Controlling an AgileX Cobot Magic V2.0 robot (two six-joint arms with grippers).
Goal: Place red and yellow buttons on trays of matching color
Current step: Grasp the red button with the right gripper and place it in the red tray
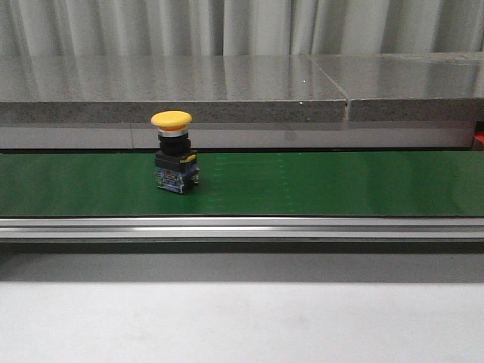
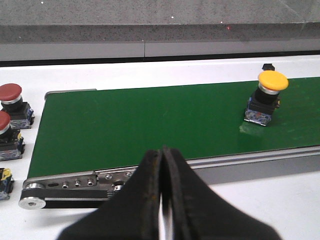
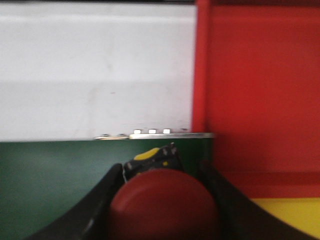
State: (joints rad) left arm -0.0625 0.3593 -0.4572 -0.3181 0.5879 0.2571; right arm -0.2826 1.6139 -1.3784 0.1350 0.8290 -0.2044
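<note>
In the front view a yellow button (image 1: 173, 151) stands upright on the green conveyor belt (image 1: 340, 181), neither arm visible. In the left wrist view the left gripper (image 2: 162, 200) is pressed together, empty, well short of it — it could ride off unpicked. In the right wrist view the right gripper (image 3: 165, 200) clamps a red button (image 3: 162, 205) at the red tray (image 3: 260, 90) edge — an early release drops it on the belt.

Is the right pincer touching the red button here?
Touching. In the right wrist view, the red button sits between the right pincer fingers, both pressed against its cap with no gap.
</note>
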